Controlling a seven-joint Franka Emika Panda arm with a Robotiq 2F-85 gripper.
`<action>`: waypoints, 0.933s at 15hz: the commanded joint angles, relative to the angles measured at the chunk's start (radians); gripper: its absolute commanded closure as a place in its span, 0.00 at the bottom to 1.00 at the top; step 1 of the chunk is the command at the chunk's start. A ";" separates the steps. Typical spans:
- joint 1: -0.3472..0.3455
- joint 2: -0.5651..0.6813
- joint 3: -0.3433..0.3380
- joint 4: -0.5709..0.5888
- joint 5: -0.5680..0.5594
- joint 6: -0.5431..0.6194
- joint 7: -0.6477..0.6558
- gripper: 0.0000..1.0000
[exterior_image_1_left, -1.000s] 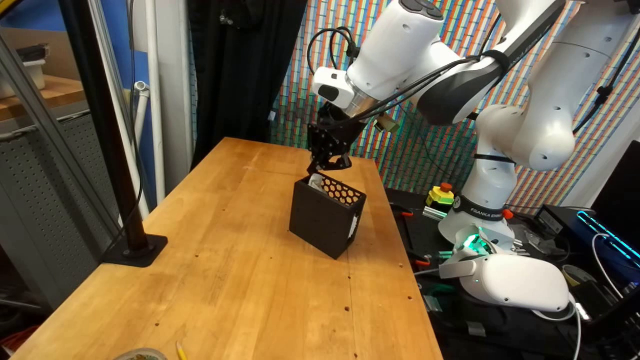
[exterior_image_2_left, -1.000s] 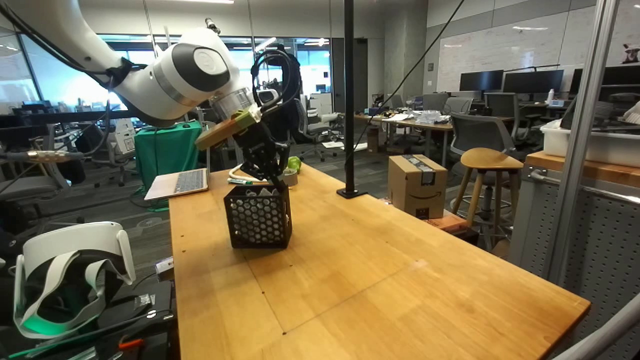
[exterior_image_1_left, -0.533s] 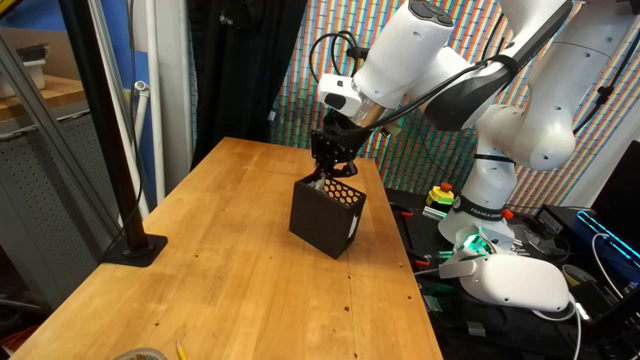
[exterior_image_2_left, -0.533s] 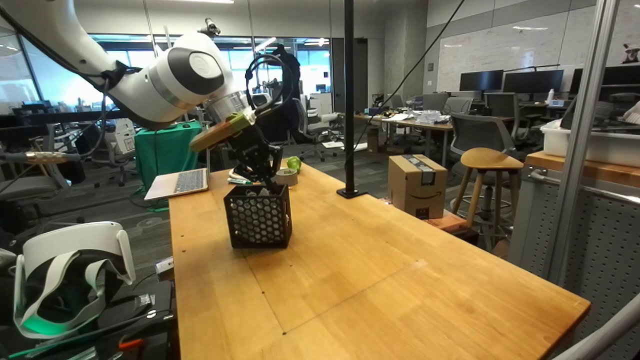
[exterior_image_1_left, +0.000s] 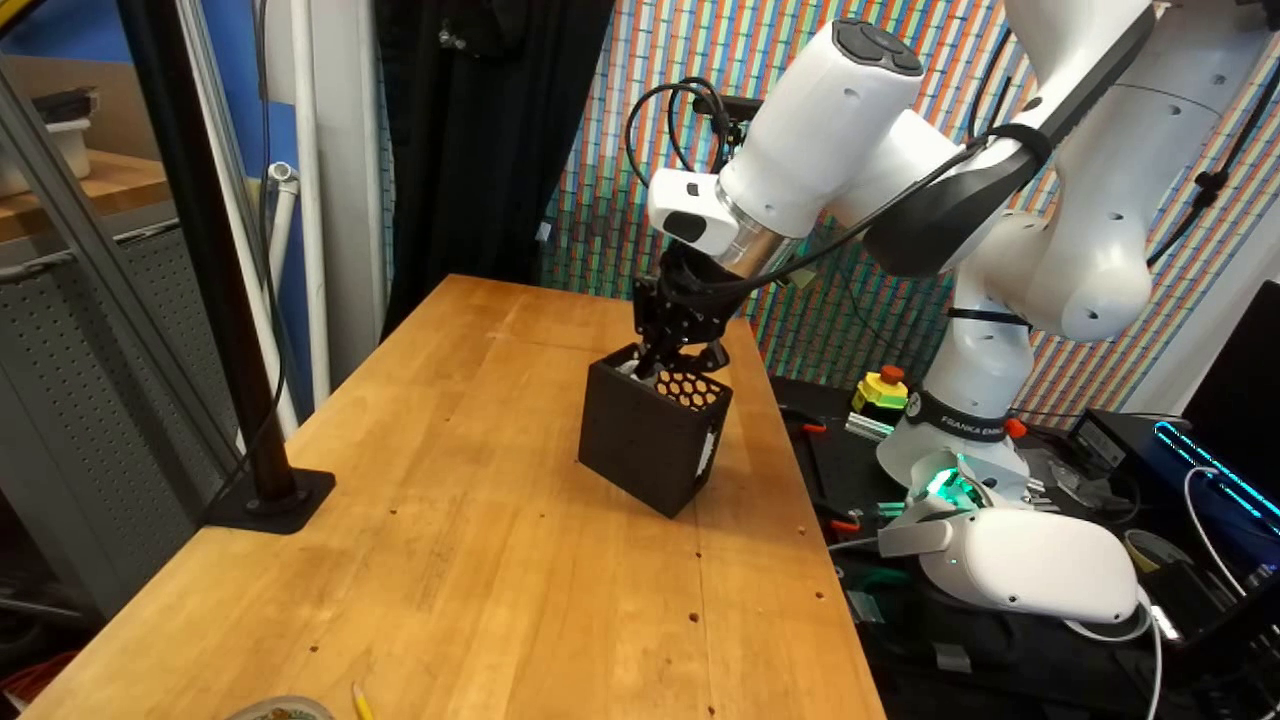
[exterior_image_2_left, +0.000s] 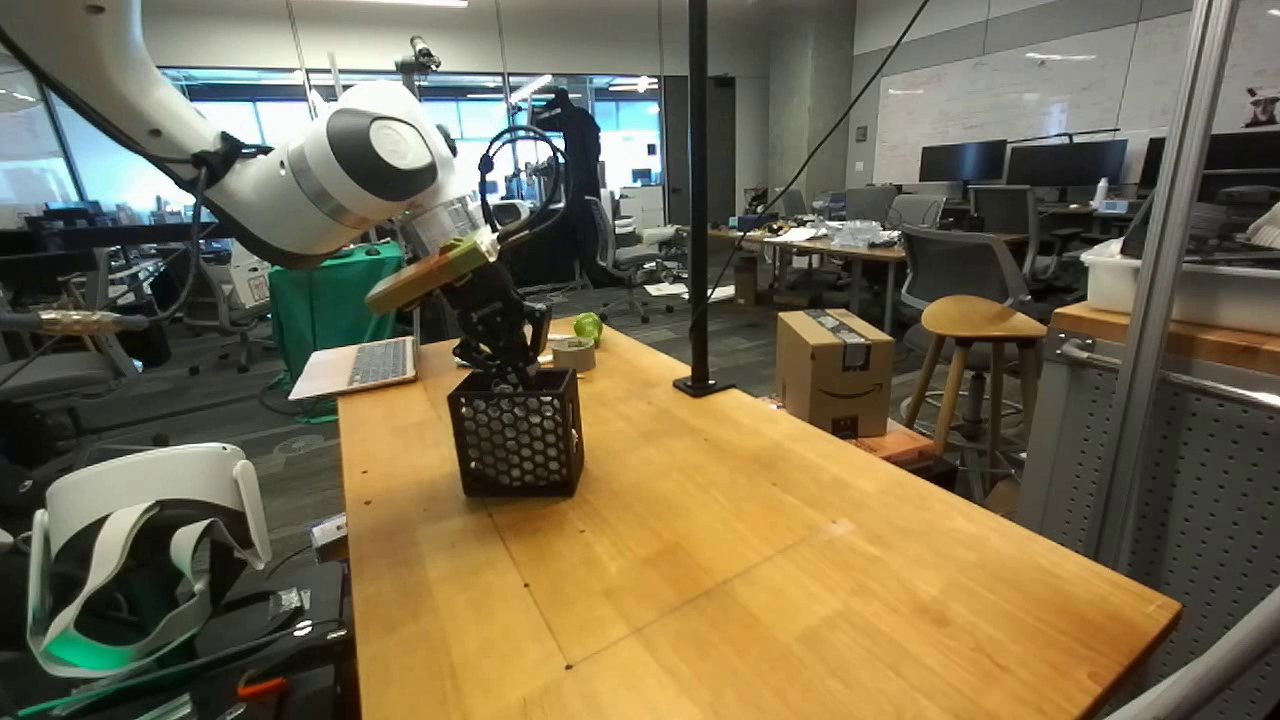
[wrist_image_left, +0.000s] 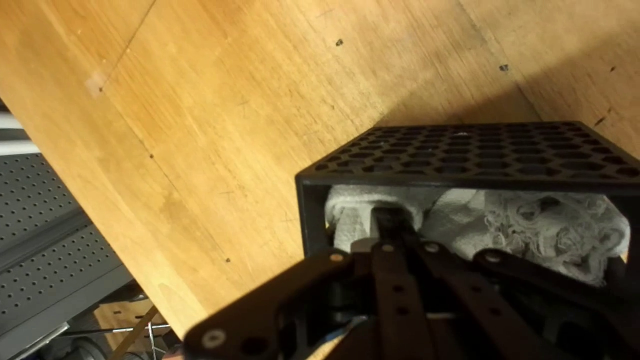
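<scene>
One gripper (wrist_image_left: 392, 217), one black box (wrist_image_left: 460, 181), and the fingers are in at one end of its mouth! They're drawn together into a single narrow tip, dark against the white cloth (wrist_image_left: 475, 220) packed around it; whether any cloth is pinched between them, I cannot tell. Two bunches of it on show: a smooth, rolled one right at the fingertips and a frayed one off to their side, and I can't say if they join.

To the views, and the wrist view has the best seat, with cloth filling the box beneath the gripper. In an exterior view the honeycomb wall (exterior_image_2_left: 515, 440), directly below the gripper, screens most of that; in an exterior view there's the solid side (exterior_image_1_left: 640, 440) instead, with just a scrap of white by the fingers. Only an exterior view picks up one laptop (exterior_image_2_left: 380, 365) out to the side beyond the gripper, one roll of tape (exterior_image_2_left: 574, 355) just past it and one green thing (exterior_image_2_left: 588, 328) farther off.

And the lie of it: the box stands on the table (exterior_image_1_left: 480, 480) under the gripper, mouth up towards it, long axis running across the wrist view, and the cloth stretches along that line, rolled end at the fingertips, frayed end pointing away from them
</scene>
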 joint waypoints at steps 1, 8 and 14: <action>-0.008 -0.006 -0.006 -0.015 -0.025 0.006 0.017 0.95; 0.007 0.017 -0.012 -0.025 0.021 0.003 -0.021 0.95; 0.033 0.069 -0.011 -0.015 0.086 -0.006 -0.073 0.95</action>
